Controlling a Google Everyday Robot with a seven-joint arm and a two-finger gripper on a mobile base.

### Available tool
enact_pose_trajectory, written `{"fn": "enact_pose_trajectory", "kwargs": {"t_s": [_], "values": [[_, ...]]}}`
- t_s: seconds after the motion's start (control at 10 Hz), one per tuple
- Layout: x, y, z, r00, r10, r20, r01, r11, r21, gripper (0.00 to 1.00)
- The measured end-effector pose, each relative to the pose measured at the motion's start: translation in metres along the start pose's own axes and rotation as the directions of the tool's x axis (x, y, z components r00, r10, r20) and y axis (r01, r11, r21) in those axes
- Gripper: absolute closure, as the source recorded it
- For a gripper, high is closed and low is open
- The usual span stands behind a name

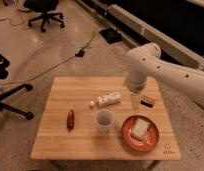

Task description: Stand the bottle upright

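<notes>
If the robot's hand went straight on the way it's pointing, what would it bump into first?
The hand points down between the lying bottle and a small dark box. It would probably hit the bare wooden table first, though depth is hard to judge.

White glossy arm, bulbous rounded joints, small dark dots along link; pale tool under wrist, over table.
</notes>
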Motion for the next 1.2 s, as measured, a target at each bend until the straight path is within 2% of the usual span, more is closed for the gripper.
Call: {"fn": "enact_pose_trajectory", "kwargs": {"t_s": [0.8, 0.9, 1.1, 1.2], "values": [[0.0, 0.0, 0.0, 1.0, 0.0, 0.0, 0.0, 1.0, 0.0, 0.2], [0.0, 0.004, 0.001, 1.0, -0.009, 0.007, 0.009, 1.0, 0.001, 0.2], [0.02, 0.022, 0.01, 0.998, -0.062, 0.015, 0.062, 0.998, 0.011, 0.2], [0.021, 0.023, 0.011, 0.997, -0.07, 0.023, 0.069, 0.997, 0.015, 0.2]]}}
